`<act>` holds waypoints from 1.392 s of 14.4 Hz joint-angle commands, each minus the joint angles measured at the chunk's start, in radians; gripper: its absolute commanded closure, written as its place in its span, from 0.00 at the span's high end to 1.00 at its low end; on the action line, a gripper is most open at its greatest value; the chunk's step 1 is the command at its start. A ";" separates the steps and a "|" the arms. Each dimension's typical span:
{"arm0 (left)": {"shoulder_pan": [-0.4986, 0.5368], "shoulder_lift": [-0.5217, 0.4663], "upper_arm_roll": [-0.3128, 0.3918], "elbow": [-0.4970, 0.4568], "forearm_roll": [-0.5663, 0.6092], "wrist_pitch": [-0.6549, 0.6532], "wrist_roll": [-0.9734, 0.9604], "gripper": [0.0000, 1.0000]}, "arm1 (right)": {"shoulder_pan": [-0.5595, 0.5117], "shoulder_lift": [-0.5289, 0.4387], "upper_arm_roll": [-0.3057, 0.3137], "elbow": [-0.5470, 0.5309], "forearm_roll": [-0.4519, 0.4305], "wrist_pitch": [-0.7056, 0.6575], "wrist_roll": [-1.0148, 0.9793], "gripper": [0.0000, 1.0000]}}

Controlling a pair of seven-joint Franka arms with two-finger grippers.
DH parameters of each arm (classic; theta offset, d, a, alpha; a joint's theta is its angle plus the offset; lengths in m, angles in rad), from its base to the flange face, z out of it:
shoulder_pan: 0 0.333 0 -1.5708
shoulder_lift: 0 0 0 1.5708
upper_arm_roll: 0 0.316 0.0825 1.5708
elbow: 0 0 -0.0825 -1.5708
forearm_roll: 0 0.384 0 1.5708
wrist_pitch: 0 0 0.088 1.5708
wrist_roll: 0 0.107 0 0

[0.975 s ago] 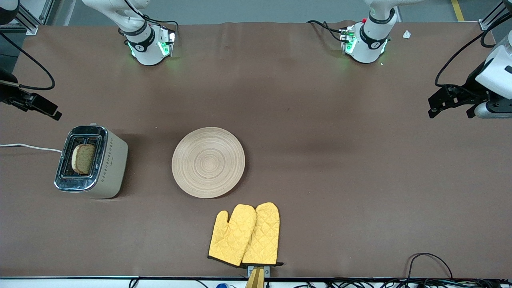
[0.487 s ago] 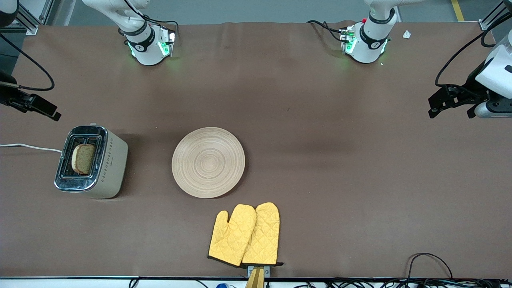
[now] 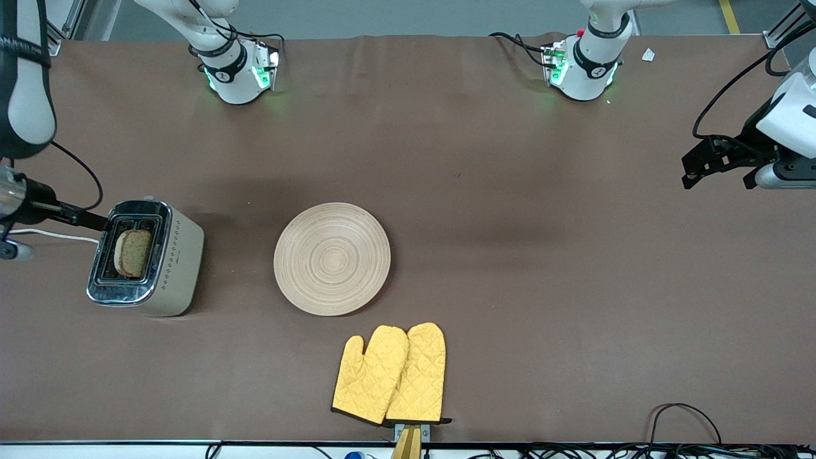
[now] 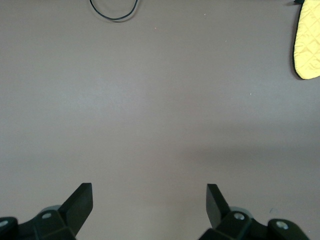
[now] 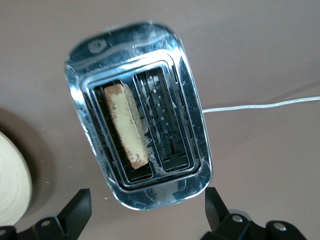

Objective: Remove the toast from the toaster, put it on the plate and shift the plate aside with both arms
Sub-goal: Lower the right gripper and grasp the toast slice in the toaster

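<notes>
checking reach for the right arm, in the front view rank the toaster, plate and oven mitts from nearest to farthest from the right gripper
From the right gripper:
1. Toaster, under its tips, at the right arm's end of the table.
2. Plate, mid-table.
3. Oven mitts, nearest the front camera.

Right end effector (image 5: pixel 145 212) open, airborne; left end effector (image 4: pixel 147 207) open, waiting.

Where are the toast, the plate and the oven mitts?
toast (image 5: pixel 127 126): right wrist view, top crust edge standing in the toaster slot.
plate (image 3: pixel 332 258): front view, centre of the ring grooves.
oven mitts (image 3: pixel 390 375): front view, quilted yellow fabric where the two mitts overlap.
</notes>
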 commanded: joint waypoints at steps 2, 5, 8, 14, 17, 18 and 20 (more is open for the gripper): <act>0.000 0.009 -0.007 0.018 0.021 -0.005 -0.010 1.00 | -0.004 0.056 0.012 -0.009 -0.010 0.035 -0.043 1.00; 0.002 0.009 -0.007 0.016 0.021 -0.005 -0.010 1.00 | -0.003 0.096 0.012 -0.007 -0.017 0.094 -0.043 1.00; 0.002 0.009 -0.005 0.016 0.021 -0.005 -0.008 1.00 | 0.005 0.113 0.015 -0.004 -0.021 0.131 -0.086 0.86; 0.002 0.009 -0.007 0.016 0.021 -0.005 -0.005 1.00 | 0.003 0.139 0.017 0.002 -0.010 0.105 -0.206 0.00; 0.002 0.009 -0.005 0.016 0.021 -0.005 -0.004 1.00 | 0.011 0.120 0.021 0.078 -0.004 0.002 -0.201 0.00; 0.002 0.009 -0.005 0.016 0.021 -0.005 -0.004 1.00 | 0.016 0.107 0.024 0.158 0.004 -0.097 -0.204 0.00; 0.003 0.007 -0.005 0.016 0.021 -0.005 0.004 1.00 | 0.019 0.078 0.036 0.262 0.056 -0.216 -0.203 0.00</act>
